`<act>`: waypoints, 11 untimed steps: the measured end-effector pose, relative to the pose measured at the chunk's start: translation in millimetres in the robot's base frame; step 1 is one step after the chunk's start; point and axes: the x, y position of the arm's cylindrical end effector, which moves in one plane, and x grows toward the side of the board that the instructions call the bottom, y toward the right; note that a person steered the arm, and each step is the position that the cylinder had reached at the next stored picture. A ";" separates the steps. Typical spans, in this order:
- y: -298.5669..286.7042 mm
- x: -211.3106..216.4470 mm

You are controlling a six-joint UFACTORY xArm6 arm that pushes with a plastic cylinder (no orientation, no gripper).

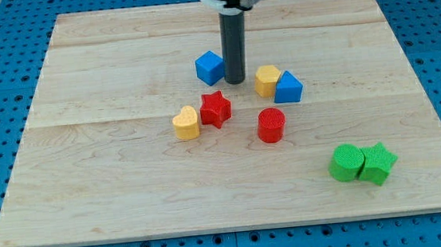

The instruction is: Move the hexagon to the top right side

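The tip (235, 81) stood between the blue cube (210, 67) and the yellow hexagon (267, 80); the bench (406, 51) lay open toward its top-right edge. A dark rod showed.

Straight dark cylindrical rod (232, 42), silver-ringed mount

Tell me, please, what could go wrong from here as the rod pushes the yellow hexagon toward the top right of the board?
1. The blue block touches the yellow hexagon on the view's right, so a rightward push would likely drag it along.
2. My tip sits between the blue cube and the hexagon; backing up to line up could knock the cube.
3. An off-centre push may spin the hexagon down toward the red cylinder.
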 end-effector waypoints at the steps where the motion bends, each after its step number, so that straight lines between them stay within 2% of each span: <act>1: -6.1 15.7; 2: 63.9 2.2; 3: 96.4 5.0; 4: 101.8 12.1; 6: 161.7 -70.1; 7: 198.1 -70.3; 9: 171.0 -148.6; 10: 183.2 -129.9; 11: 182.3 -67.3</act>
